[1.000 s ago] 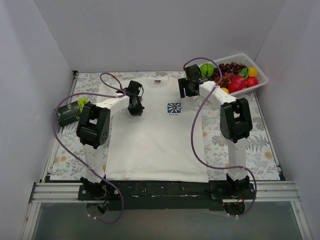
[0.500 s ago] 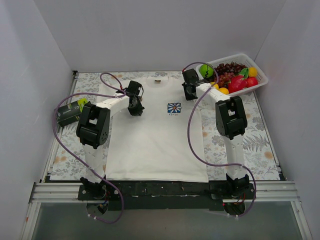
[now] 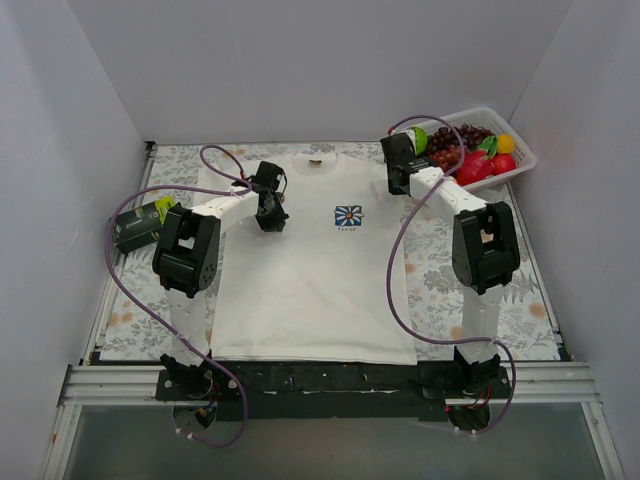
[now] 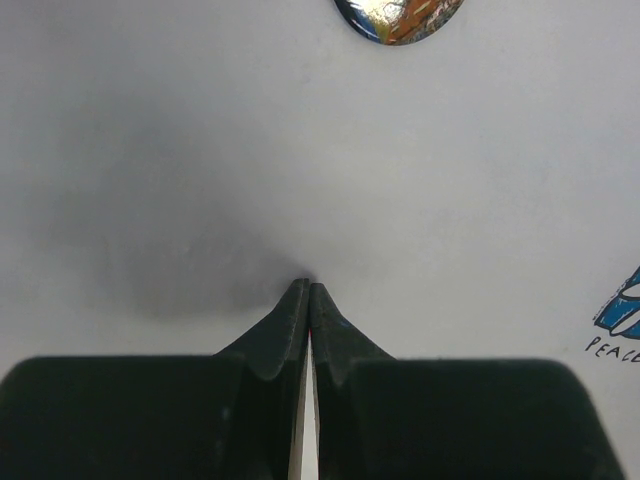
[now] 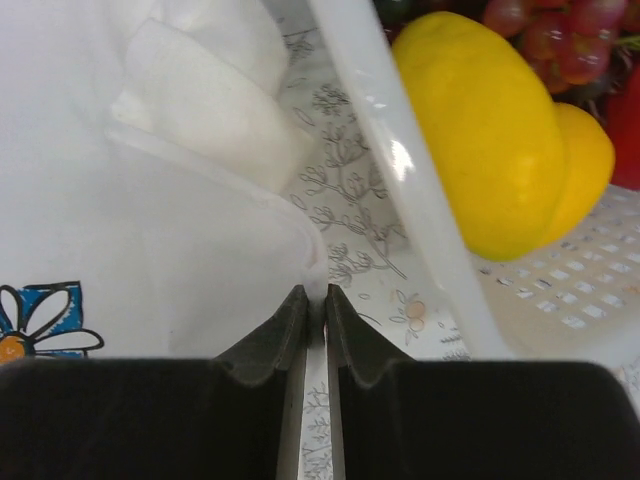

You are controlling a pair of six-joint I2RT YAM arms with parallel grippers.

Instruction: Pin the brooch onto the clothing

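The white T-shirt lies flat on the patterned counter. The left fingers are pressed fully together and hold nothing, with their tips down on the cloth at about 9 o'clock of the blue print. The brooch rests on the shirt at 1 o'clock of those tips, apart from them. The right fingers are closed to a thin slit on the sleeve hem, at 2 o'clock of the print. They sit beside a white basket holding a lemon.
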